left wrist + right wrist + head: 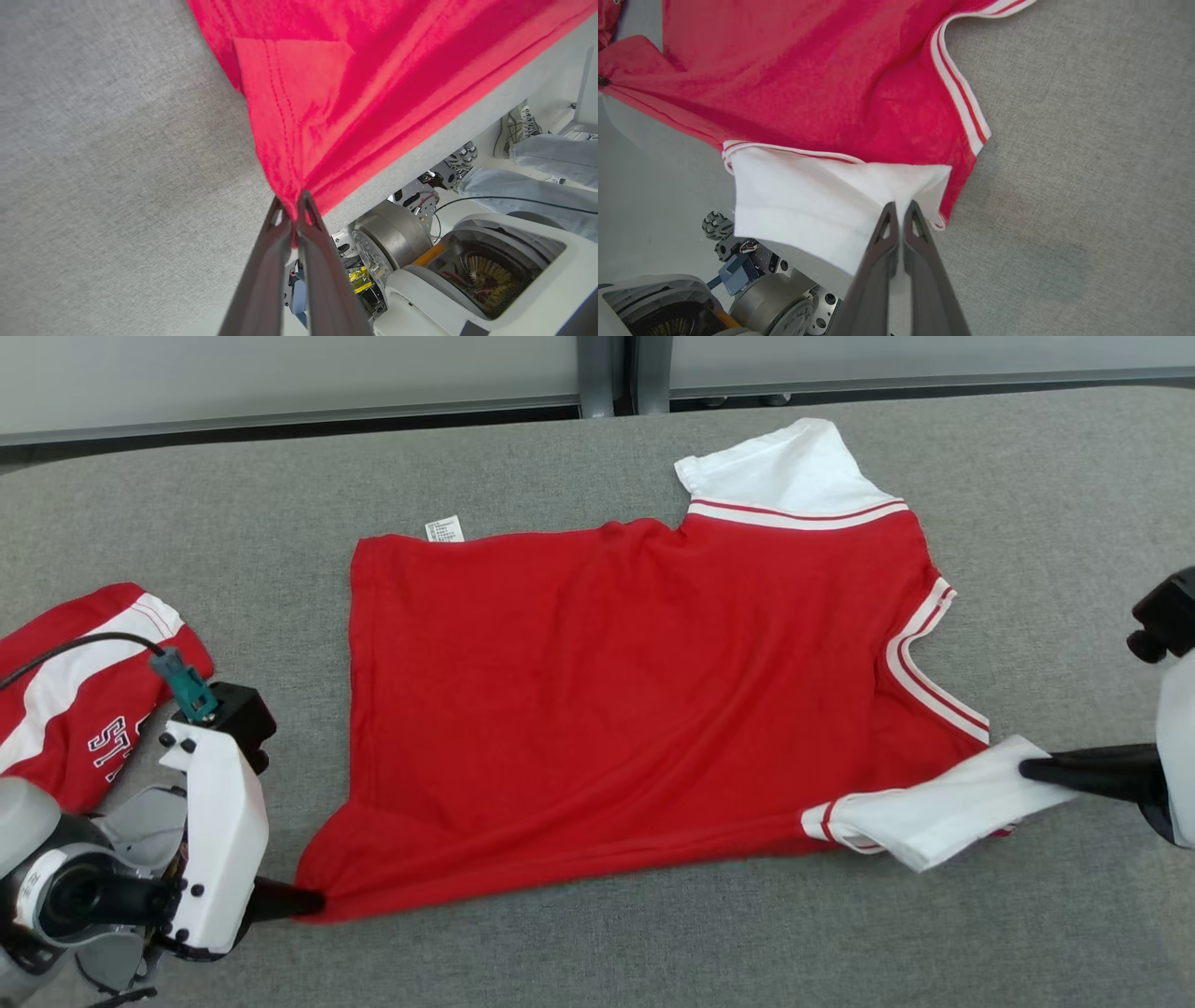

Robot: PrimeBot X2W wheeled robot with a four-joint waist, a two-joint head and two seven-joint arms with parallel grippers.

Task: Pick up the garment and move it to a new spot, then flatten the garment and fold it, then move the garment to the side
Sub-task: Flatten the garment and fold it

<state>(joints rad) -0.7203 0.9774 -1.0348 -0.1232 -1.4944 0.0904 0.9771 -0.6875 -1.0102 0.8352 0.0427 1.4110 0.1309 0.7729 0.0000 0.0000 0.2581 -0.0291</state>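
the shirt [616, 709] lies spread on the grey table [560, 457], near its middle, hem to our left and neck to our right. our left gripper [313, 901] is pinched tight on the near hem corner. our right gripper [1032, 768] is pinched tight on the near white sleeve [934, 812]. between the two, the near edge runs taut, close to the table's near edge, with long creases fanning from the left pinch. the far sleeve [784, 467] lies flat, and a label [444, 529] pokes out at the far hem corner. a second red garment [75, 691] lies off to our left, well apart.

we judge this to be the flattening step, nearly done: the body looks smooth and only the near strip shows creases. the fold likely comes next. that calls for both grippers to rise together, carry the near edge over toward the far edge at an even pace, and lay it down square with the sleeve tucked in. if one side leads, the fold will skew; if we pull too hard, the whole shirt may slide.
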